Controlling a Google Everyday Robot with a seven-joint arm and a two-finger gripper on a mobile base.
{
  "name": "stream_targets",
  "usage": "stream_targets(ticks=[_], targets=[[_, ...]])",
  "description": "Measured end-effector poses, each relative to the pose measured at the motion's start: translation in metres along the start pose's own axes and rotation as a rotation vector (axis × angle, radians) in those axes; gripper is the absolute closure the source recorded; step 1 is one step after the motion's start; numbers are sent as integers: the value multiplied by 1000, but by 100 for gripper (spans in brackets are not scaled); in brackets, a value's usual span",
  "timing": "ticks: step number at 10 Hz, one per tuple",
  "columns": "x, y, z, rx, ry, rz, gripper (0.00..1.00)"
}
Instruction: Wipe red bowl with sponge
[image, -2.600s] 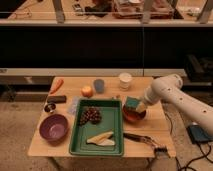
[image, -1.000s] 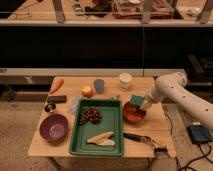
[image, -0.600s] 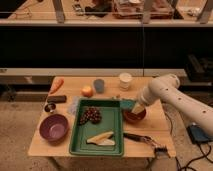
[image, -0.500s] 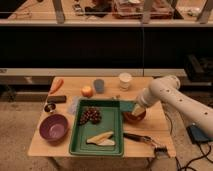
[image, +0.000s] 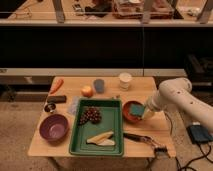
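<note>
Red bowl (image: 130, 111), the only one of its colour, stands toward the right edge of the desk (image: 145, 86), just beside the right wall of the single green tray (image: 116, 104). One sponge (image: 139, 109), teal on top with a pale yellow layer below, is held tilted over the bowl. The gripper (image: 145, 112) is above the bowl, on the end of the white arm (image: 175, 96) that reaches in over the right edge, and it is closed on the sponge. There are two bowls in all: the second is a larger purple bowl (image: 53, 128) near the front left corner. There are two cups near the back edge: a grey-blue cup (image: 99, 85) and a white cup (image: 125, 80), set a little apart. One carrot (image: 56, 85) lies by the back left corner, and one round orange fruit (image: 87, 91) sits just left of the grey-blue cup. Inside the tray are one bunch of dark grapes (image: 91, 115) and some pale yellowish pieces (image: 102, 138), whose number cannot be told. One dark handled tool (image: 142, 138) lies along the front edge near the right corner.
</note>
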Motion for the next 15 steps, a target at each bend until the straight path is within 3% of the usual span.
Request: stream_targets(ticks=[2,4,7,11,13,15], targets=[[16,-21,-3,24,13,47,100],[17,-33,-2,40,2,52,100],[-20,-41,12,45,-37,50,100],[-83,-23,26,18,-108,-10,100],[-91,-6,20,4,-128,-49,100],[-79,5,11,-3,-124,-63,100]])
